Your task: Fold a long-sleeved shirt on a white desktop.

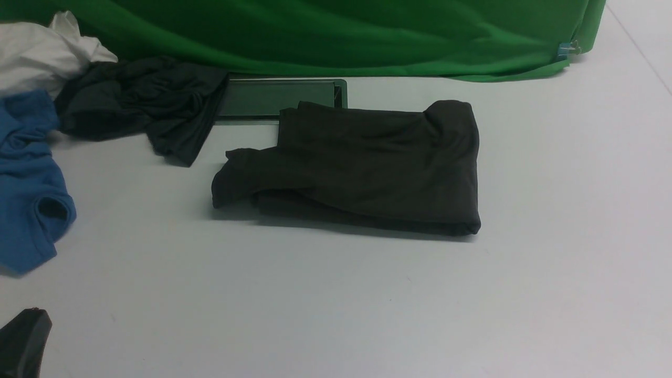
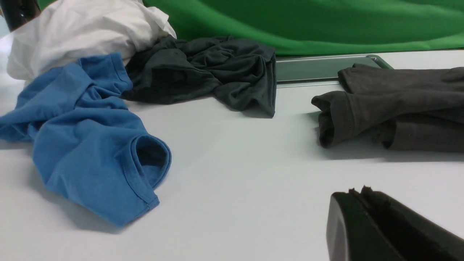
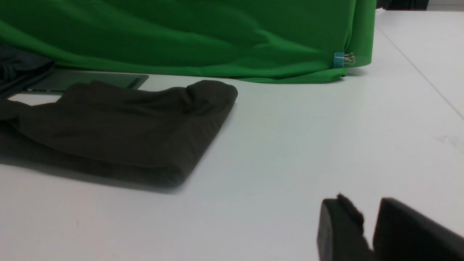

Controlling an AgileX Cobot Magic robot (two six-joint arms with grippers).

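My left claw (image 2: pixel 362 194) sits at the lower right of its wrist frame with its two fingers pressed flat together, nothing between them. My right claw (image 3: pixel 369 217) sits at the lower right of its own wrist frame with a narrow gap between the fingers, and that gap is bare. Both hover well above the white desktop (image 1: pixel 336 304), well apart from any cloth.

The long-sleeved shirt (image 1: pixel 367 168) lies in the middle of the front frame as a compact folded rectangle, its right edge a clean rounded fold. The fold looks all but done to me.

The weak spot is the sleeve cuff (image 1: pixel 231 178) poking out at the left of the bundle, loose and lifted. If I go back in to tuck it, I judge a finger could drag the top layer and open the stack. The shirt's far edge also overlaps a dark flat tray (image 1: pixel 278 97) at upper centre, so a push there could ride the cloth up its rim. The charcoal garment (image 1: pixel 142 105) lies near enough that a careless left reach could snag it.

Count: one folded shirt; three other garments in the upper left, namely one charcoal, one blue shirt (image 1: pixel 26 184), one white cloth (image 1: pixel 42 52); one tray; one green backdrop (image 1: pixel 336 31); one clip (image 1: pixel 567 50) on it.
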